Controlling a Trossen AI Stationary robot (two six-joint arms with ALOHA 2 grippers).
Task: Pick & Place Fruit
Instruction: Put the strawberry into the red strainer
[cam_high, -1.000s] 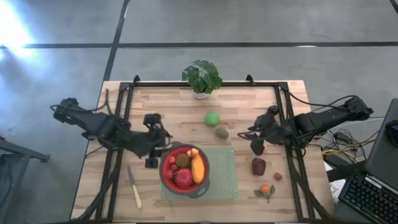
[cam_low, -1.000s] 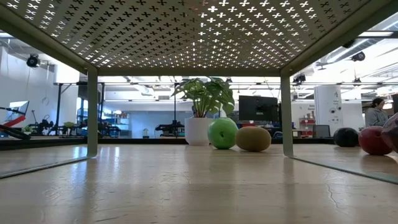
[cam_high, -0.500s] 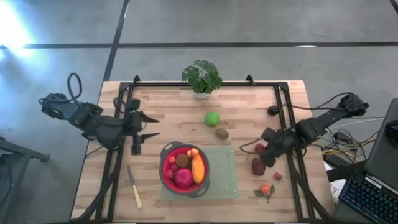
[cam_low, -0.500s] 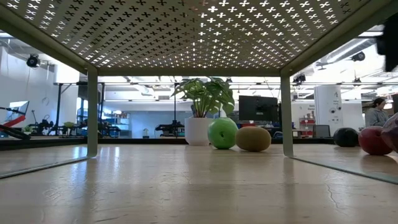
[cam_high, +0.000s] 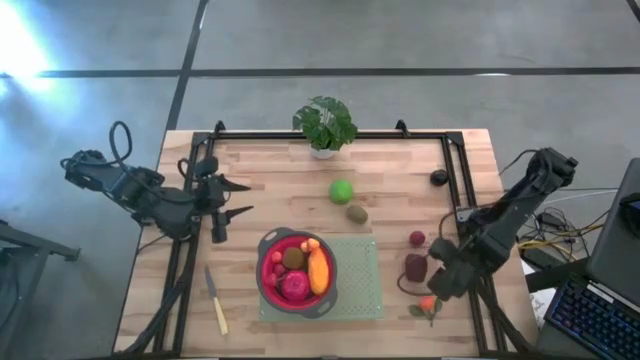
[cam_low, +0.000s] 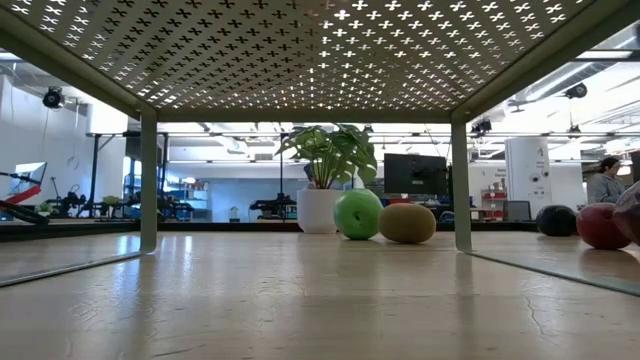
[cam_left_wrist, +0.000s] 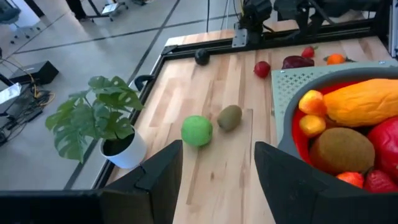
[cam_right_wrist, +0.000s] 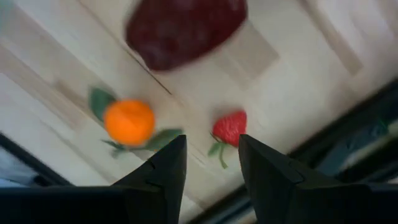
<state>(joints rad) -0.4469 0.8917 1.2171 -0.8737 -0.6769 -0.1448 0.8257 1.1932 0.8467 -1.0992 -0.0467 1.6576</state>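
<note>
A: Which fruit is the right gripper (cam_high: 440, 285) lined up for?

B: It hangs over the table's right edge, at about three o'clock from the red round plastic bowl (cam_high: 264, 272). Its wrist view looks straight down on the small red toy strawberry (cam_right_wrist: 230, 128), which sits just ahead of the gap between the two dark fingers (cam_right_wrist: 157, 175). I judge that to be the target.

A: And the neighbours?

B: The small orange toy tangerine with green leaves (cam_right_wrist: 129, 122) lies beside the strawberry, off to the outer side of one finger. The dark-red lumpy toy fruit (cam_high: 415, 267) is farther on, past both of them. From above, the tangerine (cam_high: 427, 303) peeks out at the gripper's seven o'clock.

A: Long axis of the strawberry?

B: Its leafy stem end points back toward the fingers; the piece is nearly round, so approach angle matters little.

A: Jaws?

B: Apart, with a moderate gap, nothing between them and nothing touched. The gap looks a little wider than the strawberry.

A: The left arm?

B: The left gripper (cam_high: 225, 200) waits at ten o'clock of the bowl, fingers (cam_left_wrist: 163, 180) apart and empty. It is far from the strawberry, so the right arm is clearly the nearer.
</note>
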